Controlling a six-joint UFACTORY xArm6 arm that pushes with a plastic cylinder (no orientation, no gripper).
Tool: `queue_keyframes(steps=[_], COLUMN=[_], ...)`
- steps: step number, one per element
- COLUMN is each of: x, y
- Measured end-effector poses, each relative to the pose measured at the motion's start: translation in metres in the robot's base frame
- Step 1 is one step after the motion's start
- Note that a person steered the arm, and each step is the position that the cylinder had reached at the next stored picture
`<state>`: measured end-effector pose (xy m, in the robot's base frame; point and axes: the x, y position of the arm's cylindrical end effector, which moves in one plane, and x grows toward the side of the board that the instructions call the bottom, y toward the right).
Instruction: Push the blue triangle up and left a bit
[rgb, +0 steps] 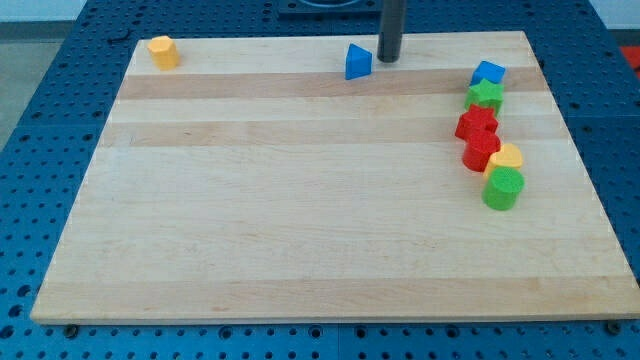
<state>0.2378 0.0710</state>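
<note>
The blue triangle (357, 62) sits near the top edge of the wooden board (300, 220), a little right of the middle. My tip (388, 58) stands just to the triangle's right, close beside it with a narrow gap showing, near the board's top edge. The dark rod rises from there out of the view's top.
A yellow block (163, 51) sits at the board's top left corner. At the right, a tight column runs downward: blue cube (488, 73), green star (485, 95), red star (477, 124), red block (482, 150), yellow block (507, 157), green cylinder (503, 188).
</note>
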Motion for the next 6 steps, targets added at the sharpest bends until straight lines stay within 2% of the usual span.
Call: queue_keyframes(steps=[1,3,4,6], x=[0.000,0.027,0.041,0.014], y=[-0.007,0.020,0.014,-0.046])
